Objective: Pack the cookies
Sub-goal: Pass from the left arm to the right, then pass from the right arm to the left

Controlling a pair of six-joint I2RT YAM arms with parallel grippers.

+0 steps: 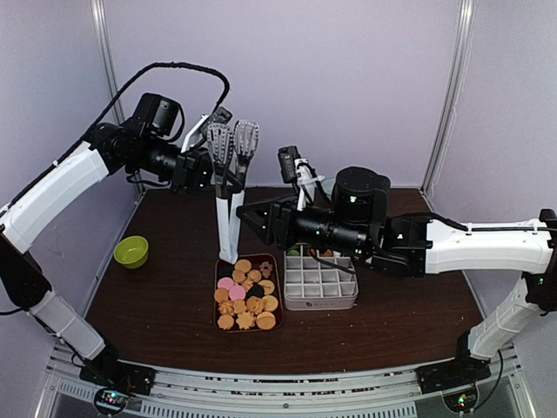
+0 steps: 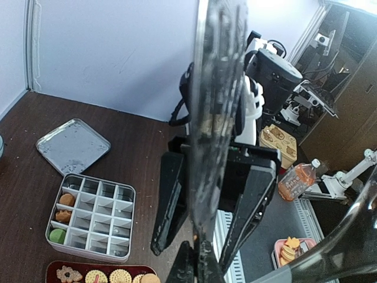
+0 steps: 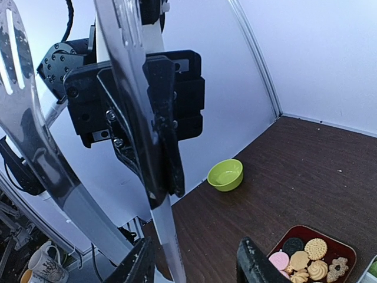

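Observation:
The cookies (image 1: 246,296) lie in a dark red tray (image 1: 218,300) at the table's middle; they also show in the right wrist view as cookies (image 3: 306,257). A few cookies (image 2: 66,200) sit in the back cells of the white compartment box (image 1: 320,280). My left gripper (image 1: 222,183) is shut on the metal tongs (image 1: 230,218), held upright above the tray with the heads up. My right gripper (image 1: 248,218) is open beside them; in the right wrist view its fingers (image 3: 253,265) straddle one tong arm (image 3: 171,236) without pinching it.
A green bowl (image 1: 131,251) stands at the table's left. A square tin lid (image 2: 73,145) lies to the right of the compartment box (image 2: 91,218). The right arm reaches over the box from the right. Off the table, a bottle (image 2: 297,180) stands on a bench.

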